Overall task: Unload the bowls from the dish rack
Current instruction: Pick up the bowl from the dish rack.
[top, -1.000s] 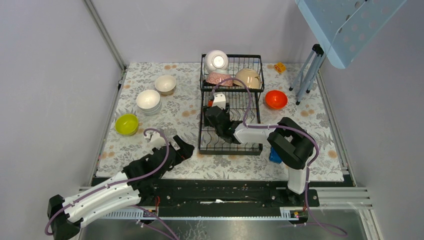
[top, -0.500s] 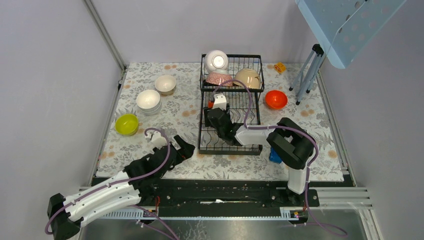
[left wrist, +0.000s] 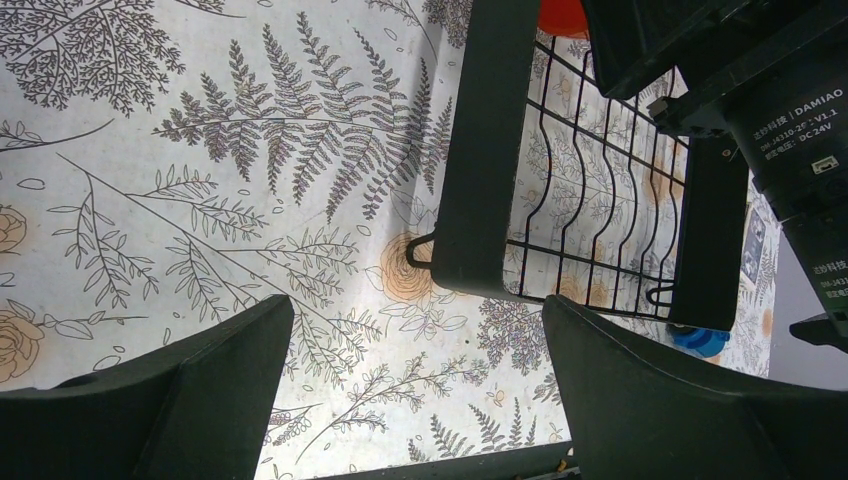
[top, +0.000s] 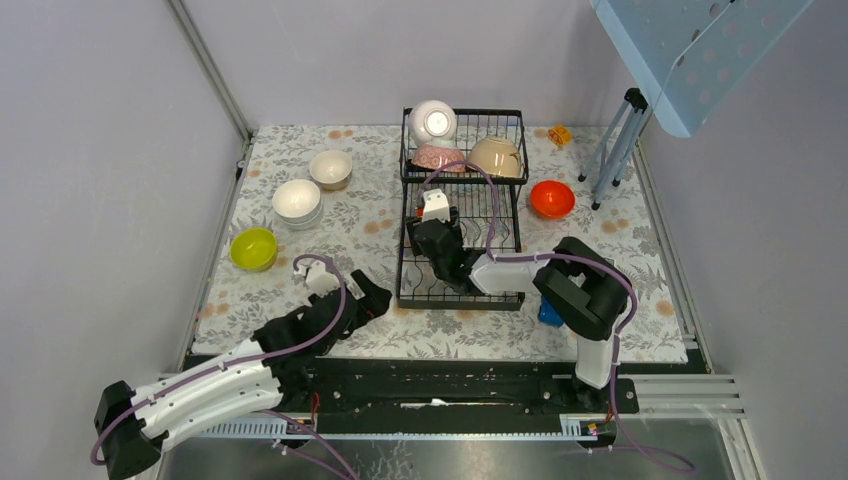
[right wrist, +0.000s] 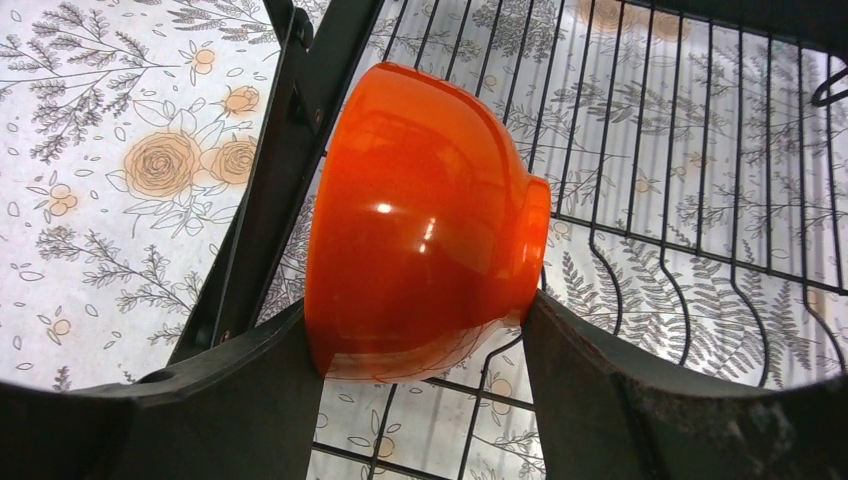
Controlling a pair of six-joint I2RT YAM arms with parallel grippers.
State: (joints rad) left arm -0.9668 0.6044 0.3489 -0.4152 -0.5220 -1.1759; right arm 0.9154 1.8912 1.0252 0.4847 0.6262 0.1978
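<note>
Clamping orange bowl (right wrist: 420, 220) in right gripper (right wrist: 415, 310) inside dish rack (right wrist: 290, 150); holding left gripper (left wrist: 415, 330) wide open beside it.

Glossy orange bowl (right wrist: 420, 220) tipped on edge in lower tray of black wire dish rack (right wrist: 275, 170).

Two arms, left arm (top: 215, 375) and right arm (top: 585, 295), clad in white link shells with black joint housings well back from the fingers. Carry a lilac cable (top: 340, 295) each, looping forward to a small white block (top: 436, 203) just behind the fingers. Left gripper (left wrist: 415, 300) ends in two broad matt-black fingers (left wrist: 190, 400), smooth and wedge-shaped. Right gripper (right wrist: 415, 315) alike, with grey specks toward one finger's root. Bears white "DAMIAO" print (left wrist: 800, 120) on a black motor housing behind the right fingers.
</note>
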